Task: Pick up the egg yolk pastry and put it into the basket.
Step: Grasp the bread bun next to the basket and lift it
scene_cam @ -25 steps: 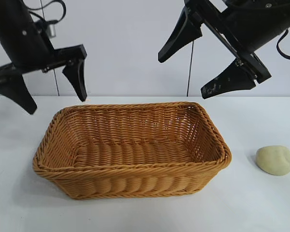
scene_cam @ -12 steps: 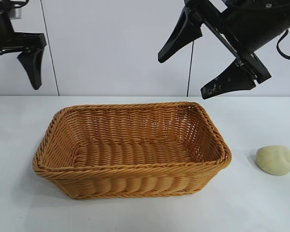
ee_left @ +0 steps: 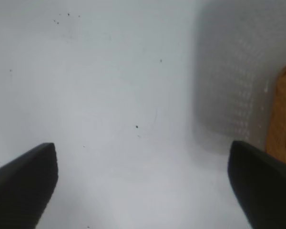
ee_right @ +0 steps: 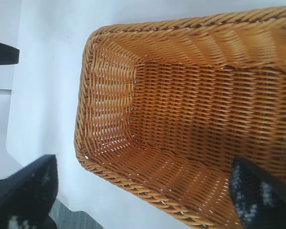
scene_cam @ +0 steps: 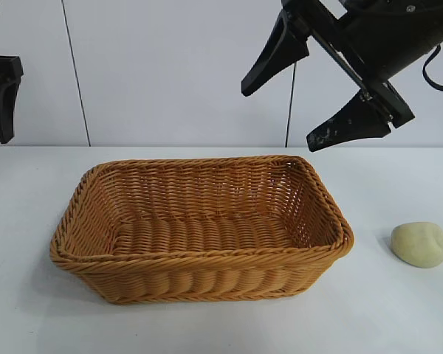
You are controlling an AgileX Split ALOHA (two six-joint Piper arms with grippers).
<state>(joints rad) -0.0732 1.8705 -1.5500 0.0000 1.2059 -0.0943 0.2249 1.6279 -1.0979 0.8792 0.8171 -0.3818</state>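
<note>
The golden-brown wicker basket (scene_cam: 207, 256) sits mid-table with nothing inside it. The pale yellow egg yolk pastry (scene_cam: 419, 244) lies on the white table to the right of the basket, apart from it. My right gripper (scene_cam: 280, 116) hangs open high above the basket's back right corner; in its wrist view the right gripper (ee_right: 143, 162) has the basket's rim (ee_right: 84, 95) below it and nothing between its fingers. Only one finger (scene_cam: 1, 103) of the left arm shows at the far left edge. In its wrist view the left gripper (ee_left: 142, 145) is open over bare table, beside the basket's edge (ee_left: 283, 119).
The white table (scene_cam: 399, 317) runs on around the basket on all sides. A pale wall with vertical seams stands behind. The pastry lies near the table's right side, far below the right gripper.
The left arm has swung left and upward, away from the basket, until only one finger shows at the frame's edge. The right arm, basket and pastry have not moved.
</note>
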